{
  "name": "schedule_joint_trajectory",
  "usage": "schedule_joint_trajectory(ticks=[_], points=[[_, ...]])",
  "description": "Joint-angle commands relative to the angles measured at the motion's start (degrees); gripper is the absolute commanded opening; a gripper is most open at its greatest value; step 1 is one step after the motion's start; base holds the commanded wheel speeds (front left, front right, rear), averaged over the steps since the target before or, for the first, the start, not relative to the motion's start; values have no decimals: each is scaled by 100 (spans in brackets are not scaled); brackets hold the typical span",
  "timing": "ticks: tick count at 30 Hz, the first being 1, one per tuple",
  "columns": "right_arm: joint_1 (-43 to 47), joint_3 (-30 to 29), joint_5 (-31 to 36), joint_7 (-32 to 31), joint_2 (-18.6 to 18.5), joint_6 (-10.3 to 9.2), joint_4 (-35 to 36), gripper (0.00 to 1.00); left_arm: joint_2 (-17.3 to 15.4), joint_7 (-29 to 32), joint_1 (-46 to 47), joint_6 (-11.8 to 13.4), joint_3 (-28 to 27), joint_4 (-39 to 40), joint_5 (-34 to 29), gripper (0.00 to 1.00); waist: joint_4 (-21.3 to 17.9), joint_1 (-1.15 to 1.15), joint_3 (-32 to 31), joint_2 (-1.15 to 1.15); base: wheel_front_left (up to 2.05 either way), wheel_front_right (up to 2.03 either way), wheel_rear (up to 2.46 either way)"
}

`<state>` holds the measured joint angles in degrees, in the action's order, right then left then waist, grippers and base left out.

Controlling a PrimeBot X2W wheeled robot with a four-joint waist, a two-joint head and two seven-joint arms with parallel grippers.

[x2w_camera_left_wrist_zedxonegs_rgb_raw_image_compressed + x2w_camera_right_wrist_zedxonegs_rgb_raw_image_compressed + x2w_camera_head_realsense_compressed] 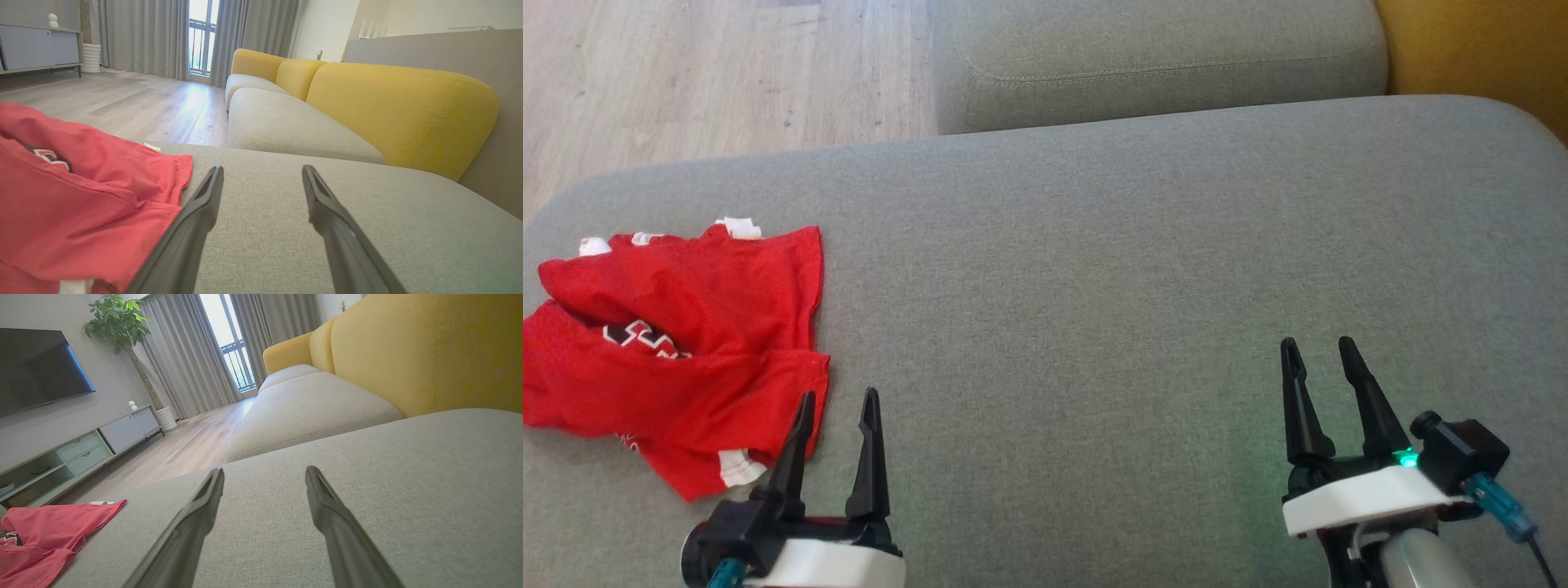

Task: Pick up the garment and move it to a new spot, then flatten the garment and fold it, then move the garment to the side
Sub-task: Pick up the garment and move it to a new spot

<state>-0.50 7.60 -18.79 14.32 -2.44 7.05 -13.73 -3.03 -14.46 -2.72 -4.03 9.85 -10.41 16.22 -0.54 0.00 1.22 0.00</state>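
Observation:
A crumpled red garment [678, 343] with white trim and a dark printed patch lies at the left end of the grey sofa cushion [1135, 269]. My left gripper [840, 396] stands open just right of the garment's lower edge, nothing between its fingers. In the left wrist view the garment [77, 204] lies to the left of the open gripper [263, 169]. My right gripper [1319, 345] is open over bare cushion at the lower right, far from the garment. The right wrist view has the garment [45, 535] at the lower left, well left of the open gripper [265, 471].
A second grey cushion [1160, 57] adjoins at the back, with yellow backrests [392, 106] along the right. Wooden floor [703, 73] lies beyond the cushion's far left edge. A TV cabinet [90, 445], television and potted plant [118, 322] stand across the room.

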Motion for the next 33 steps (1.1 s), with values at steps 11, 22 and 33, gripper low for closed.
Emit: schedule_joint_trajectory(ticks=[11,22,33], points=[[-184,355,-126,68,-43,44,184,100,14,-54,250,155,-271,122,128,100,306,0,-56,0,0,0,0],[-83,615,-222,68,-43,44,208,100,15,-54,144,278,-497,46,14,100,940,0,-177,0,0,0,0],[51,1062,-332,68,-43,44,161,100,15,-54,30,262,-665,41,-138,100,1820,0,-374,0,0,0,0]])
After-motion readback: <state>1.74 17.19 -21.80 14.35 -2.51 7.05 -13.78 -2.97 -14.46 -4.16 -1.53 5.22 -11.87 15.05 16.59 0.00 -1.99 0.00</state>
